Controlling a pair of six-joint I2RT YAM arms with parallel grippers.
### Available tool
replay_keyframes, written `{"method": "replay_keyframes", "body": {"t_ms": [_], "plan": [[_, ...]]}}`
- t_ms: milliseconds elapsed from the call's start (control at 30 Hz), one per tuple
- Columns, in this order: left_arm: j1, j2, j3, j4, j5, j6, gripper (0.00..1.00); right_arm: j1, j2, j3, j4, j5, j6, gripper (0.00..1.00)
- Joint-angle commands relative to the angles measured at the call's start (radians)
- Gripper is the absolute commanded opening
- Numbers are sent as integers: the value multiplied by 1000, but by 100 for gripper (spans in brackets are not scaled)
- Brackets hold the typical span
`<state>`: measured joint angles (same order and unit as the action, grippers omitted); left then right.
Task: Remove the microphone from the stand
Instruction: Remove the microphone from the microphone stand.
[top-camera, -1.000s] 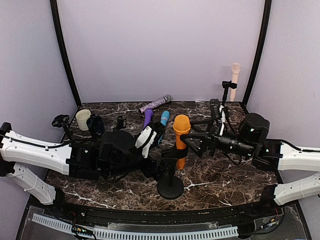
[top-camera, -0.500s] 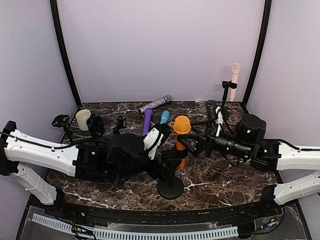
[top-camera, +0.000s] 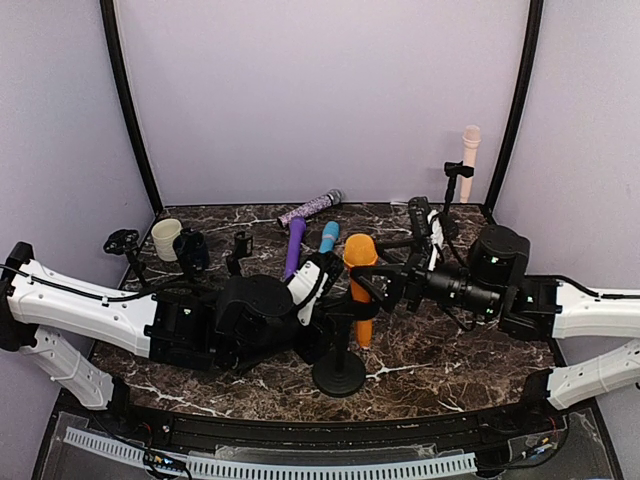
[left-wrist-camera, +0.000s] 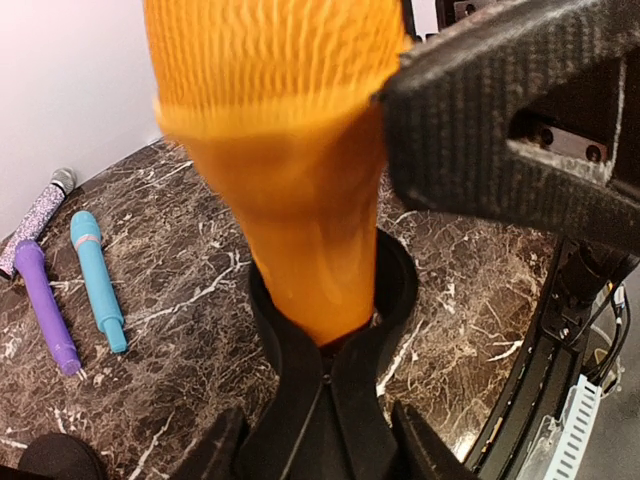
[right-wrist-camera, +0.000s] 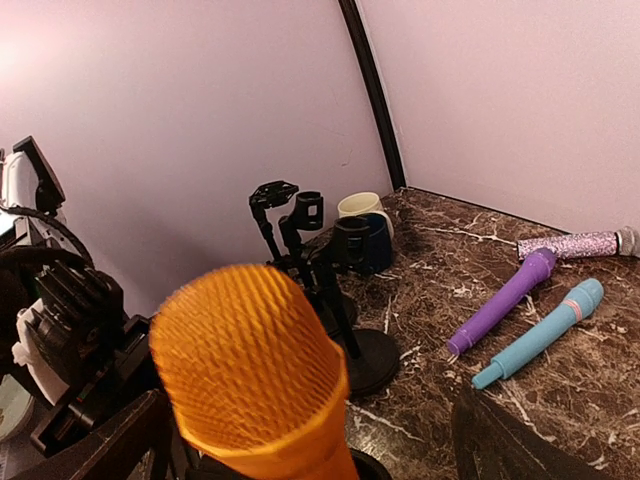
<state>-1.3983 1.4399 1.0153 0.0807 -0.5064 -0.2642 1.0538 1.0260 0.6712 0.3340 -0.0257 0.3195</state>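
Observation:
An orange microphone (top-camera: 361, 270) stands upright in the clip of a black stand (top-camera: 339, 373) at the table's middle. My left gripper (top-camera: 333, 308) reaches in from the left, below the microphone. In the left wrist view its fingers (left-wrist-camera: 218, 452) press both sides of the stand's clip neck (left-wrist-camera: 325, 400), under the microphone's handle (left-wrist-camera: 300, 250). My right gripper (top-camera: 385, 285) comes from the right at head height and is open. In the right wrist view the mesh head (right-wrist-camera: 250, 360) sits between its spread fingers (right-wrist-camera: 510, 440), not touched.
Purple (top-camera: 294, 243), blue (top-camera: 328, 237) and glittery (top-camera: 310, 208) microphones lie behind the stand. A pink microphone (top-camera: 469, 160) stands clipped at the back right. A cream cup (top-camera: 166, 238), a dark cup (top-camera: 191, 248) and empty stands (top-camera: 122, 243) occupy the back left.
My left gripper slid right and its fingers closed onto the stand's clip neck. My right gripper moved left until its open fingers flank the microphone's head.

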Motion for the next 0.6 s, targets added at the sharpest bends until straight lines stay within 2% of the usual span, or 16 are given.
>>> {"method": "replay_keyframes", "body": {"t_ms": [0,133,267,567], "plan": [[-9,-5,16,-11,11,0,42,26,22,60,10,22,-22,98],[-13,-2,12,-14,22,-3,35,32,52,81,11,49,-31,98],[-14,-1,5,-17,18,-8,25,33,72,71,18,85,-7,96],[-14,-1,-3,-10,20,-4,22,33,8,46,-72,93,19,98]]}}
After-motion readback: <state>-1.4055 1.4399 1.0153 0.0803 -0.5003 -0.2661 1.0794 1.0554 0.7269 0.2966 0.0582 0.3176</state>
